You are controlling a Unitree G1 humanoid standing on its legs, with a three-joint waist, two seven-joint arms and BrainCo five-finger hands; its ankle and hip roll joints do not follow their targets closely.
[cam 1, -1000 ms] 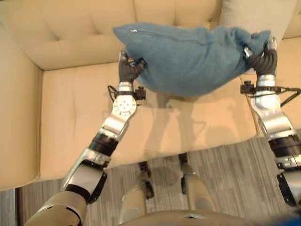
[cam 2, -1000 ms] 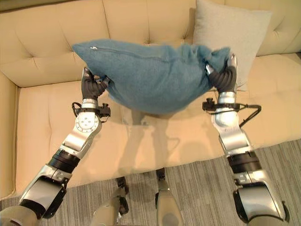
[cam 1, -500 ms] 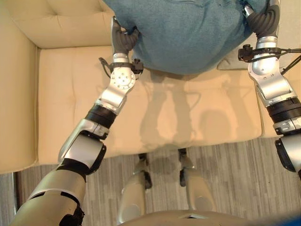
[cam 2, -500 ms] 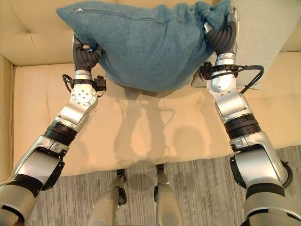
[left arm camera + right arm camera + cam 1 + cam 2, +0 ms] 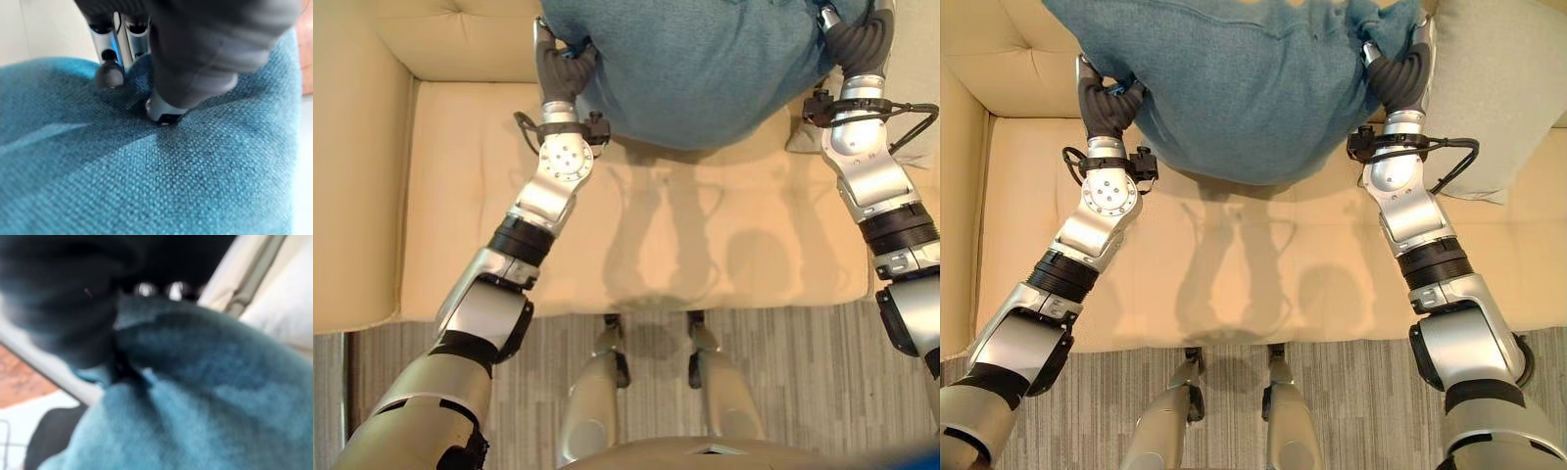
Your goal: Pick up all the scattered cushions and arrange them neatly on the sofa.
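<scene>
Both hands were up over the sofa [image 5: 636, 245], carrying the blue cushion [image 5: 1253, 88] between them, clear of the seat. The left hand [image 5: 560, 73] had its fingers and thumb pinching the fabric at one corner, and the right hand [image 5: 1398, 78] was curled round a bunched corner at the other side. A grey cushion [image 5: 1503, 98] already leaned against the backrest just beside it. So one looked placed, and this one was not yet set down. Whether more lay scattered elsewhere couldn't be told.
</scene>
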